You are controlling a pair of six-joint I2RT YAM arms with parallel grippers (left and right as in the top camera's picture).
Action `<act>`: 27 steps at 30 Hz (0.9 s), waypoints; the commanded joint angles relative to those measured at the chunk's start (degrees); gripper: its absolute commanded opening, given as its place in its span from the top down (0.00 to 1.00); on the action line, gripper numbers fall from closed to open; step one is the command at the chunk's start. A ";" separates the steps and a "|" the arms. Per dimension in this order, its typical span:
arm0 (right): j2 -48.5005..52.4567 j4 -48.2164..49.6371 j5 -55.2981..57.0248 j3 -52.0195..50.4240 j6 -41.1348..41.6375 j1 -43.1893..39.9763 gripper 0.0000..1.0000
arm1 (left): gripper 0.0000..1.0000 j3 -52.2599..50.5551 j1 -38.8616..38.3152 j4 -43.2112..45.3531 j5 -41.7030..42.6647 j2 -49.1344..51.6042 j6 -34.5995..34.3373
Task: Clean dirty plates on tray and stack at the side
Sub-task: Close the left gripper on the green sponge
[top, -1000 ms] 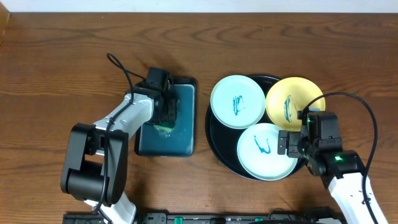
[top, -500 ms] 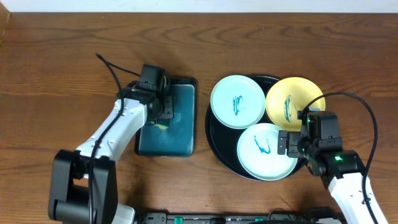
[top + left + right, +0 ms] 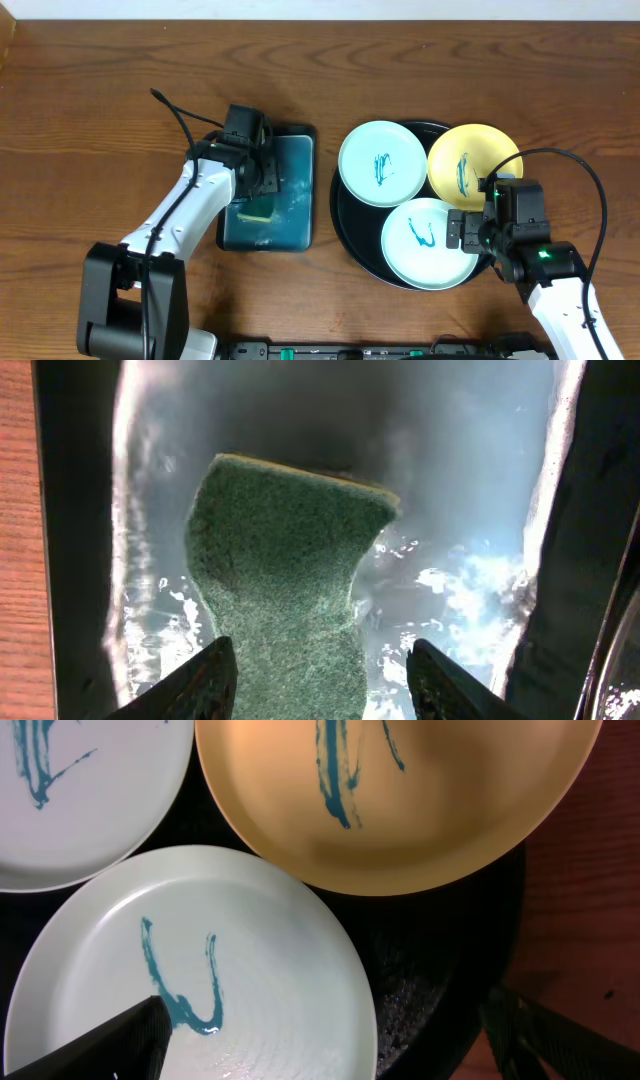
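**Three marked plates wait on the tray while the sponge lies beside it**

All three plates sit on the black tray (image 3: 348,222), each with teal scribble on its face. One mint plate (image 3: 382,163) is at the tray's far left edge. The yellow plate (image 3: 472,165) is at the far right edge and juts past the rim. The second mint plate (image 3: 430,243) is at the near edge. The plates crowd together, and where they meet it is hard to tell which lies on top.

They look stiff, shallow and glossy, probably light for a single gripper but slick, with what look like wet glints on the tray beside the near one. A pinch on the raised lip looks like the best hold, most easily where an edge overhangs the tray (the faces offer nothing to grip). They may chip if knocked together, so lifting is likely safer than sliding.

The right gripper (image 3: 325,1030) hangs over the near plate's right side with its fingers spread wide and holds nothing.

To the tray's left on the worktop (image 3: 100,90), a teal tray (image 3: 290,215) carries a green sponge (image 3: 280,580). The left gripper (image 3: 322,678) straddles the sponge with its fingers apart. A gap shows on one side, so it is not pinching.
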 commanded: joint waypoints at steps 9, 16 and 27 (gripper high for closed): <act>-0.02 -0.02 0.61 1.09 -0.48 0.13 0.02 | 0.43 -0.33 -0.02 0.57 -1.16 0.48 -0.11; -0.02 0.00 0.59 1.09 -0.48 0.13 0.02 | 0.43 -0.72 -0.02 0.94 -3.52 0.48 -0.11; -0.02 0.02 0.59 1.09 -0.48 0.13 0.01 | 0.43 -4.66 -0.02 5.33 -3.52 0.50 -0.13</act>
